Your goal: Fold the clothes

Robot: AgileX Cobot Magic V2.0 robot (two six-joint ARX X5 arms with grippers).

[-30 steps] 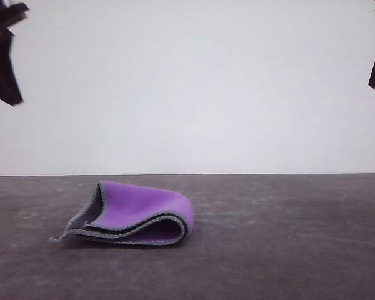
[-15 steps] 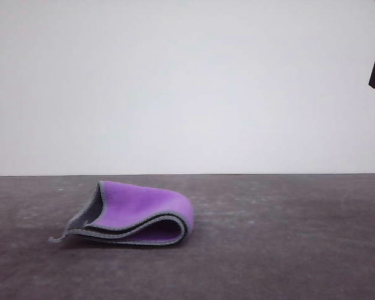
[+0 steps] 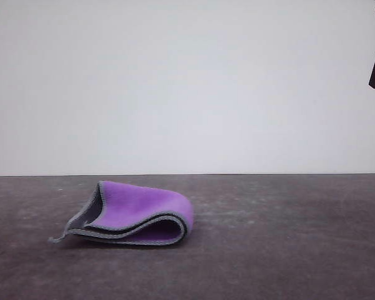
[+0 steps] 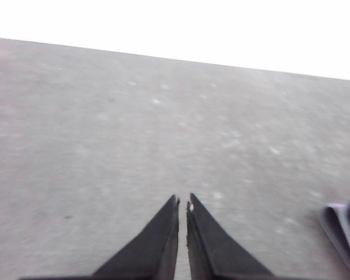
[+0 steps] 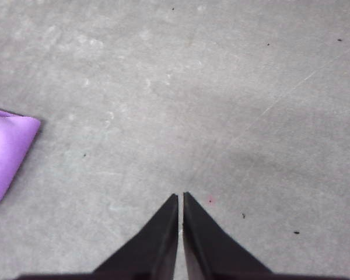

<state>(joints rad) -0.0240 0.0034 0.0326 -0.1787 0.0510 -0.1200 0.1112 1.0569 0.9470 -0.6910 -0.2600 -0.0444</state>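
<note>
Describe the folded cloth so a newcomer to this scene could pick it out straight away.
Start at the dark grey table that runs below the pale wall. The cloth lies on it left of centre, folded over on itself with the rounded fold at its right. It is the one soft, bright purple thing there, with a dark grey underside and light grey stitched edging.

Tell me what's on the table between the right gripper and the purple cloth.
Nothing: in the right wrist view, bare grey table runs from the right gripper to the cloth.
</note>
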